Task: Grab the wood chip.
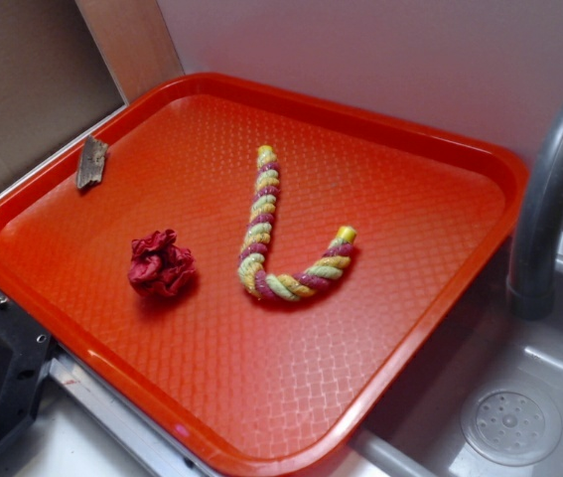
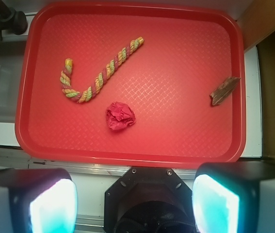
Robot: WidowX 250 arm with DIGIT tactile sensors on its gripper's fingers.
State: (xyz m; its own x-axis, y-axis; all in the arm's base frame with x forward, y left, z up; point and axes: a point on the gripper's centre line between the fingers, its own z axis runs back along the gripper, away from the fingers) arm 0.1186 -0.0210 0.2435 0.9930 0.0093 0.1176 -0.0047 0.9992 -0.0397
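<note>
Red tray [image 1: 480, 199], wood chip [image 1: 91, 162] at its rim, claw [image 2: 133, 204] apart, seen only by wrist view

even soft light, faint shadows under objects, claw pads [image 2: 55, 206] blurred and glaring cyan-white, exterior view slightly soft

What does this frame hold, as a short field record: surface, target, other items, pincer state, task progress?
surface: red tray beside a sink
target: wood chip, lying at the tray's edge, touching nothing else
other items: red cloth ball near tray middle; twisted rope bent in a hook, apart from the ball
pincer: pincer open, held above the tray's near rim, holding nothing
task progress: chip not yet grabbed
</note>
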